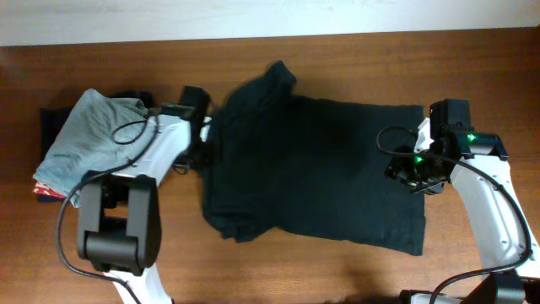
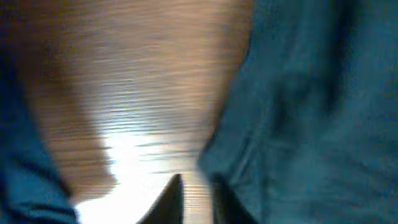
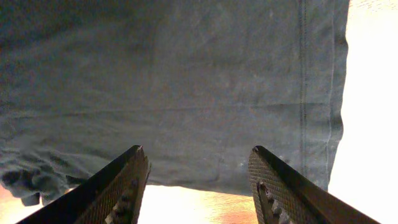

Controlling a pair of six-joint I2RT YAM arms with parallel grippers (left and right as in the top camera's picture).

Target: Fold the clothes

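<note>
Tee spread between my grippers, end opposite hem bunched. R gripper above hem, jaws wide, empty. L gripper at bunched end; cam blurred, can't tell its state. Risk imo: L snags one layer only, fold drags crooked

Bare table near-side; garment pile left

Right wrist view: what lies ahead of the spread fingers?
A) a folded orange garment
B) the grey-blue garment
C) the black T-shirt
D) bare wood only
C: the black T-shirt fills the view beyond the right gripper, whose fingers stand apart with nothing between them.
</note>
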